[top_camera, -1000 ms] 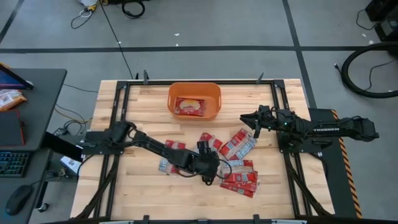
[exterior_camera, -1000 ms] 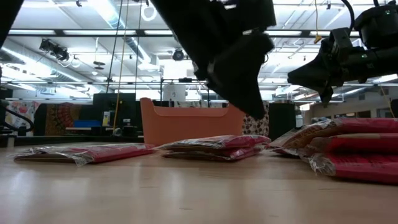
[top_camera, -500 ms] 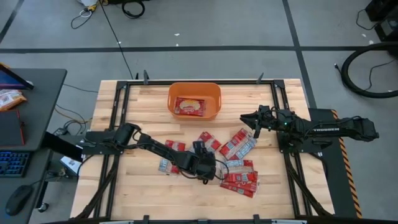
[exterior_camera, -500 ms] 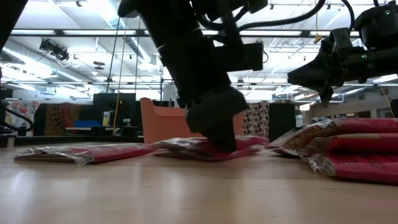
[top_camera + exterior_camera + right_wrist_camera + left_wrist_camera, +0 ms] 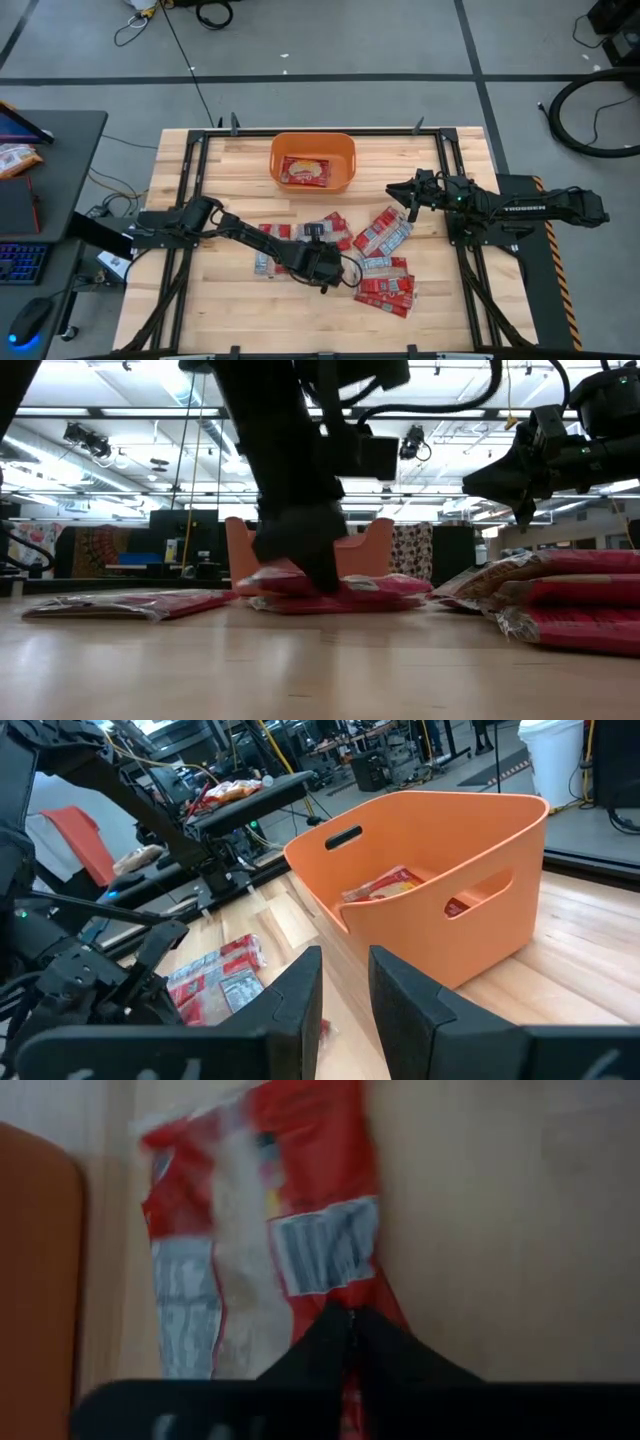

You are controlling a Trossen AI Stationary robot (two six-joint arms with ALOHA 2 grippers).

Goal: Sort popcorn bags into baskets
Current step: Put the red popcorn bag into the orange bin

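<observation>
Several red popcorn bags lie flat on the wooden table: a pile at the right (image 5: 385, 285), one more (image 5: 382, 230), and some at the left (image 5: 272, 250). My left gripper (image 5: 325, 243) is down at the middle of the table, shut on one bag (image 5: 337, 230) (image 5: 270, 1210). Another bag (image 5: 303, 171) lies inside the orange basket (image 5: 345, 150) at the far middle. My right gripper (image 5: 395, 190) (image 5: 345, 990) hovers open above the table's right side, pointing level at the basket (image 5: 480, 830). My left gripper pinches the bag's near end (image 5: 370, 1295) between its two fingers (image 5: 300, 565). The fingers slant down from the left side. The rest of the bag (image 5: 350, 585) lies flat on the table beyond the fingers.
A black metal frame (image 5: 190, 150) runs round the tabletop. Bare wood lies at the near left (image 5: 200, 310) and the far right (image 5: 440, 160). A desk with a keyboard (image 5: 20, 262) stands left of the table.
My left gripper has come down and toward the table's left, tipped more steeply downward, and shut on the near end of a bag in the middle. The bag still lies on the table.
</observation>
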